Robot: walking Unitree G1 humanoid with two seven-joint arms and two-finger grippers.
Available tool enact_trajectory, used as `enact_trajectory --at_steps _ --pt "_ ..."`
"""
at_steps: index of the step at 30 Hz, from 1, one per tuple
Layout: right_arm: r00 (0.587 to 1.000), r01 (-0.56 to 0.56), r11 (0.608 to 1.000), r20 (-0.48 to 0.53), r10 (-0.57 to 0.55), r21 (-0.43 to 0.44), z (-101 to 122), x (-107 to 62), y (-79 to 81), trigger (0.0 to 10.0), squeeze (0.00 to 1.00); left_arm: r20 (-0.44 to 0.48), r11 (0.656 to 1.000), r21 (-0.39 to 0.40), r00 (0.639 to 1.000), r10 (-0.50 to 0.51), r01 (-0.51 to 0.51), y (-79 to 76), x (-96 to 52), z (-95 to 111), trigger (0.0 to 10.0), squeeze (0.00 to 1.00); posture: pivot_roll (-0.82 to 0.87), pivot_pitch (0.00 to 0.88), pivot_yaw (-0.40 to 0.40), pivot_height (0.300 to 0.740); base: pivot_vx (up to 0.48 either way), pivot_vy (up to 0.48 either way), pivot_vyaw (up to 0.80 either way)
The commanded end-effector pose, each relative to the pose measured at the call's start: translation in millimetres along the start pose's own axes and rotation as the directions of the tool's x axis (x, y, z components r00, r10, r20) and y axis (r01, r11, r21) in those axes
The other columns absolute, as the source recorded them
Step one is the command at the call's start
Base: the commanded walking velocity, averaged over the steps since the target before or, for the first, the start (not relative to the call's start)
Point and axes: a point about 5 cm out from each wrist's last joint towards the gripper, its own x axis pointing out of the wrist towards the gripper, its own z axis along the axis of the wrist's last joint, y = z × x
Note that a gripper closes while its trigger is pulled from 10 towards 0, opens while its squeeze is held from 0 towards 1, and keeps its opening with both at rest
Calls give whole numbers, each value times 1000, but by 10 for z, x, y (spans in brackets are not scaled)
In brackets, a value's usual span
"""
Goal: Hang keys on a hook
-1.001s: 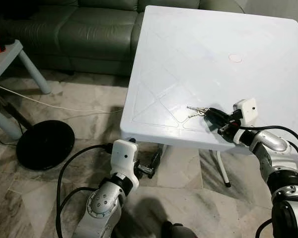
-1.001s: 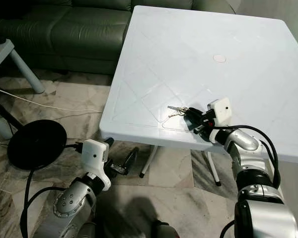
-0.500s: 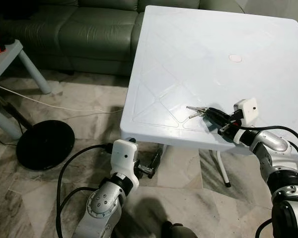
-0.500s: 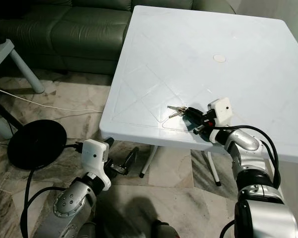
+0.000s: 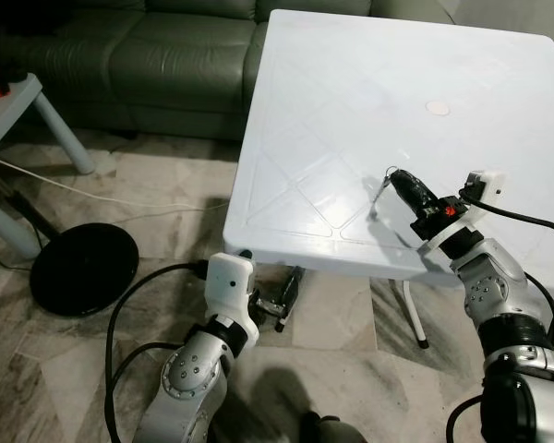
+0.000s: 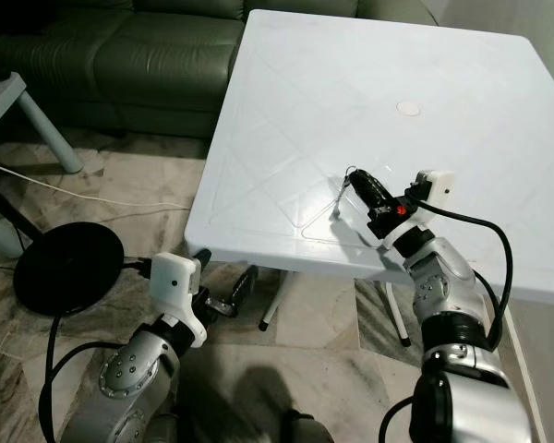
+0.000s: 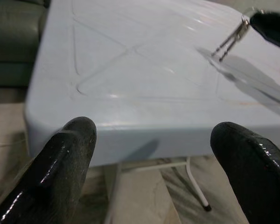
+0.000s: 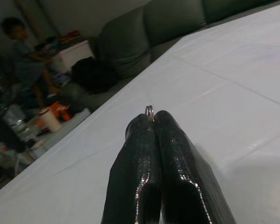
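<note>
My silver jointed arms, white boxy wrist modules, thick black cables looping along each, glossy black fingers on my left pincer (image 5: 279, 305) and right pincer (image 5: 403, 179), a red spot by the right wrist.

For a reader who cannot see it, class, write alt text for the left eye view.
The right end effector holds a bunch of keys dangling just above a white plastic table. The left end effector is just off the table's near edge, over a marble floor; a green sofa stands behind.

White plastic table (image 5: 351, 111), small round mark (image 5: 438, 108) near its centre.
</note>
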Motion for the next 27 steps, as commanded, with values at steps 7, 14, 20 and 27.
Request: enact_trajectory --at_steps 7,14,20,27 --pt "950 308 944 96 -298 -120 7 -23 62 10000 0 202 990 -47 969 141 -134 336 33 406 10000 0 -7 208 -56 740 0 0 0" --pt "950 307 915 138 -280 -260 92 43 311 10000 0 250 982 -58 950 189 -180 614 63 565 10000 0 -9 188 -50 740 0 0 0" --pt "940 339 870 170 -296 -358 144 25 464 10000 0 239 971 -26 942 237 -238 820 108 584 10000 0 -5 169 -45 740 0 0 0" --pt "925 378 811 143 -352 -446 138 -89 481 10000 0 205 954 -57 931 301 -296 1034 193 567 10000 0 1 132 -35 740 0 0 0"
